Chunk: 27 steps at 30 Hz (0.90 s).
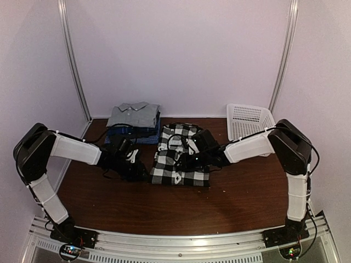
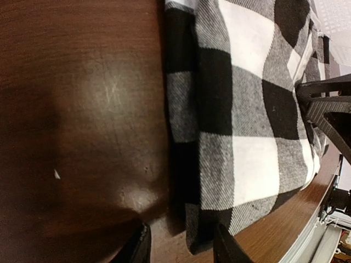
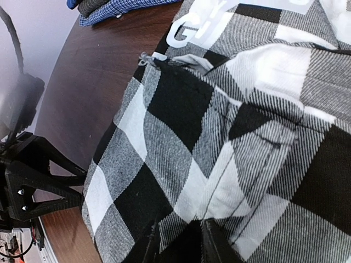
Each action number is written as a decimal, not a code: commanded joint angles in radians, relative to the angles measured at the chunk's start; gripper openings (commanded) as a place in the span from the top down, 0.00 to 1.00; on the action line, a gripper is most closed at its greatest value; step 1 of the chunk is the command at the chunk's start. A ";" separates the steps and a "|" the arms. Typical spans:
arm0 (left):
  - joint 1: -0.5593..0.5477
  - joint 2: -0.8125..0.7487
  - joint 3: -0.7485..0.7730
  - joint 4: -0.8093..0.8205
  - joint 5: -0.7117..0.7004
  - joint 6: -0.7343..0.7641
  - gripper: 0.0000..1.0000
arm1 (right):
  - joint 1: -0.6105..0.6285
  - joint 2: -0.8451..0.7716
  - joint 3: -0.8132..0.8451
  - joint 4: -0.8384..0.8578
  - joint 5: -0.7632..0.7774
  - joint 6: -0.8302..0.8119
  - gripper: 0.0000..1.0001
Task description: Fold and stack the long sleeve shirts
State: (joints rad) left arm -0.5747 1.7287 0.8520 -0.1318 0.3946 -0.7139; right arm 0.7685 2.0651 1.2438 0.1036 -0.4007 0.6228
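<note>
Black-and-white check shirt (image 1: 180,159) lies folded mid-desk (image 1: 164,208). Left jaws stand spread at its left edge, a corner of cloth between them, nothing gripped. Right jaws sit low on the shirt's middle with cloth in their narrow gap — pinched or not, cannot tell. Back left, grey shirt (image 1: 133,115) tops a pile of blue shirts (image 1: 134,135) — white lattice basket (image 1: 249,121) back right.

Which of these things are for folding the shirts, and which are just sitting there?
For the job:
- black-and-white checked shirt, in the middle between the arms
- grey shirt, on top of the pile at the back
- blue shirts, under the grey one

Just lying about:
- white basket, at the back right
</note>
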 commanded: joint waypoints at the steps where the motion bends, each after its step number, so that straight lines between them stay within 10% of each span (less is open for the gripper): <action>1: -0.012 -0.053 -0.044 0.094 0.027 -0.049 0.60 | 0.008 -0.144 -0.054 -0.027 0.055 -0.016 0.69; 27: -0.060 -0.039 -0.125 0.234 0.060 -0.152 0.74 | 0.012 -0.593 -0.650 0.123 0.185 0.161 0.73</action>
State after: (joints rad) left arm -0.6258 1.6825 0.7330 0.0536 0.4507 -0.8509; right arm 0.7750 1.5055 0.5797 0.1993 -0.2722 0.7639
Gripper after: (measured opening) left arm 0.285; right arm 0.288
